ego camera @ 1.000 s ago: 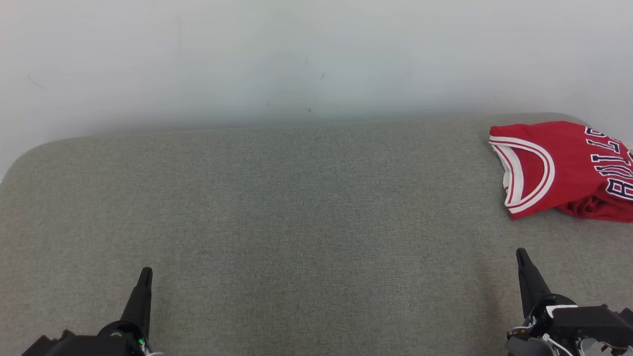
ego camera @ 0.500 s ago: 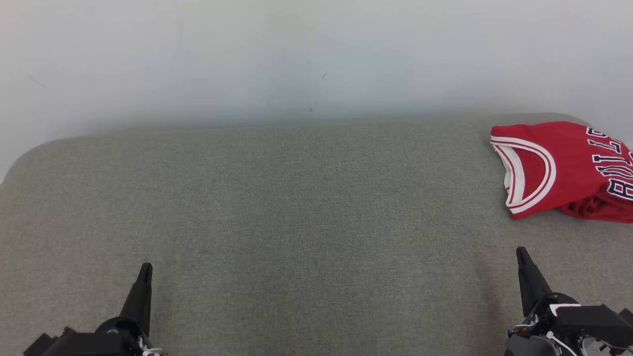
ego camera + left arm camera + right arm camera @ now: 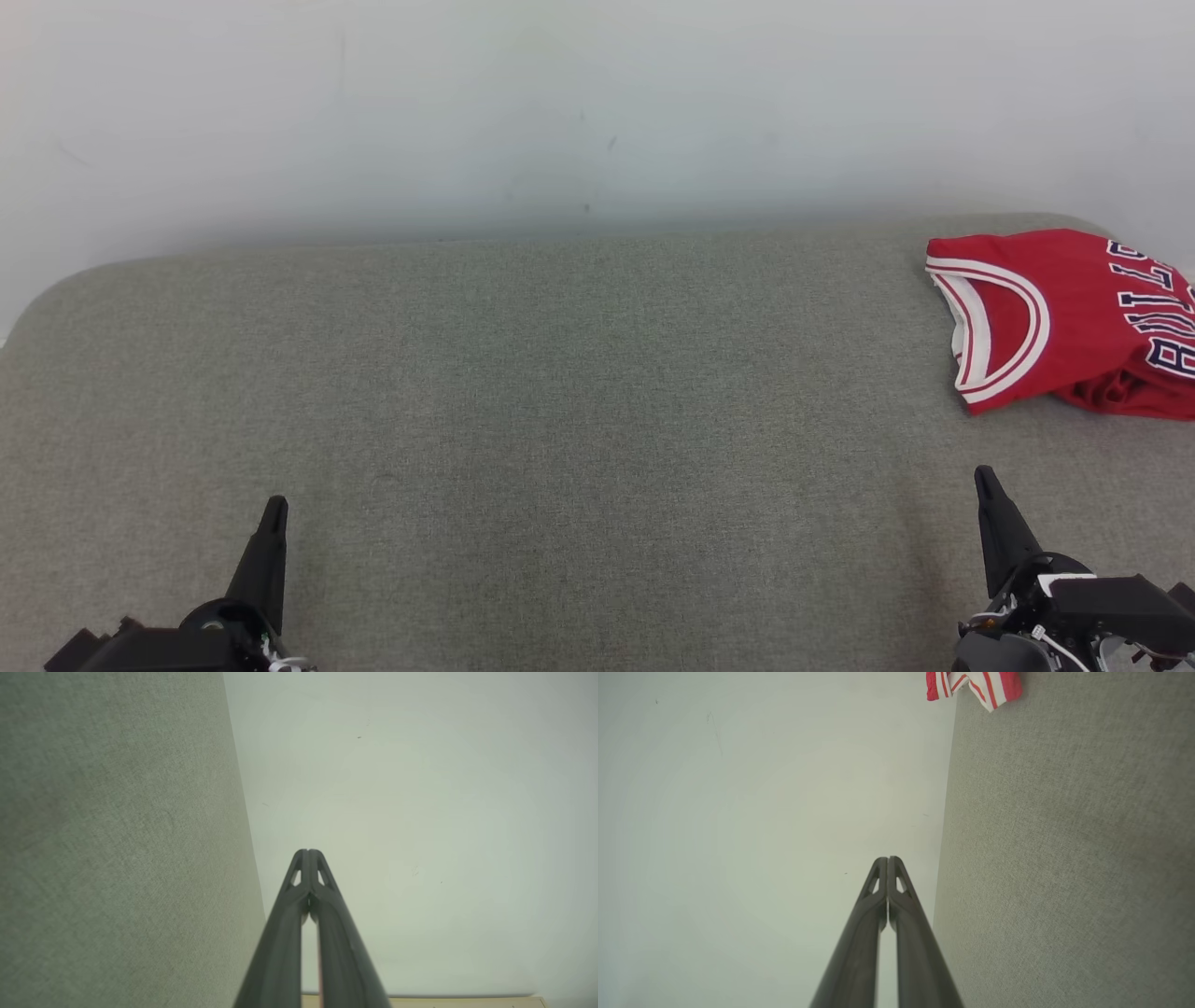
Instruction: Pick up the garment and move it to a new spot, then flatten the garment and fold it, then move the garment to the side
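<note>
**At the upper right of the head view, the garment lies well clear of two closed grippers**

In the head view, the garment [image 3: 1064,317], a red jersey with red-and-white striped trim and dark, white-outlined lettering, lies at the upper right of the frame on the grey fabric surface [image 3: 579,420]. The frame's right edge cuts it off. Its lower edge looks bunched. A pale wall [image 3: 560,112] fills the top of the frame. The left gripper [image 3: 274,509] rises from the lower left and the right gripper [image 3: 983,476] from the lower right, each as one dark spike, both well apart from the jersey.

In the left wrist view, the left gripper's [image 3: 308,851] fingers meet at their tips in the lower middle, pressed together with nothing between them. The grey surface takes the left of the frame, the wall the right.

In the right wrist view, the right gripper's [image 3: 887,858] fingers likewise touch at the tips and hold nothing. A striped corner of the garment [image 3: 976,686] shows at the top edge, right of centre.
</note>
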